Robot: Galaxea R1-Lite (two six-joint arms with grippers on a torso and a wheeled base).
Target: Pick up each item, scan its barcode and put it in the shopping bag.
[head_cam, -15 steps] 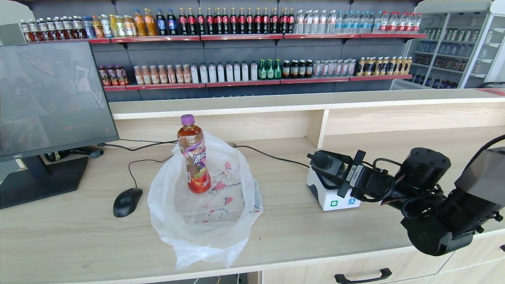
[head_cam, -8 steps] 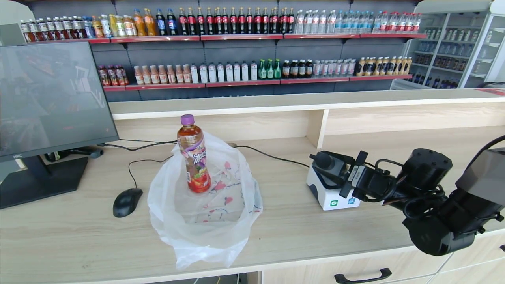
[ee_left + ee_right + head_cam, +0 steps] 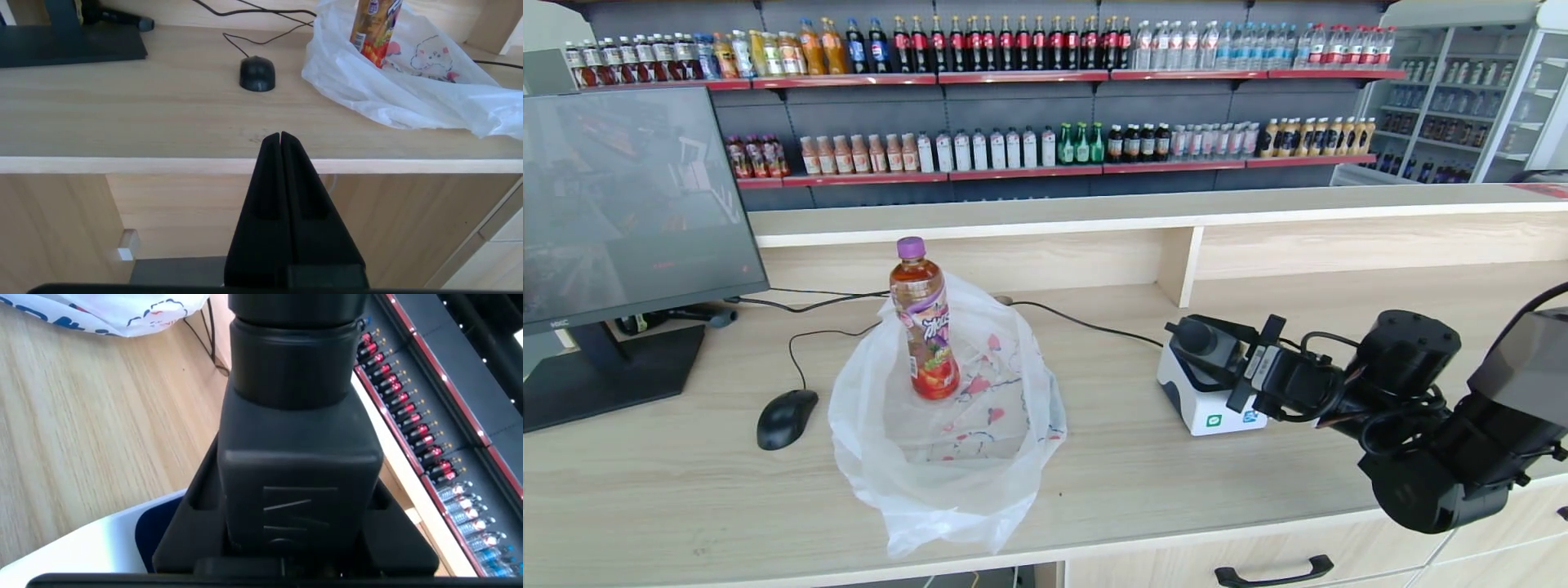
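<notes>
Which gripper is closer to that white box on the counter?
Right. The right gripper is just above the white box; the left gripper is low before the counter's front edge, well away from it.

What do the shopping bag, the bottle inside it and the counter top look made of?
White shopping bag: thin plastic film, translucent, crumpled, slightly glossy. Purple-capped drink bottle: probably clear plastic, liquid showing through. Pale counter top: wood-grain surface, matt; solid wood or laminate, unclear.
</notes>
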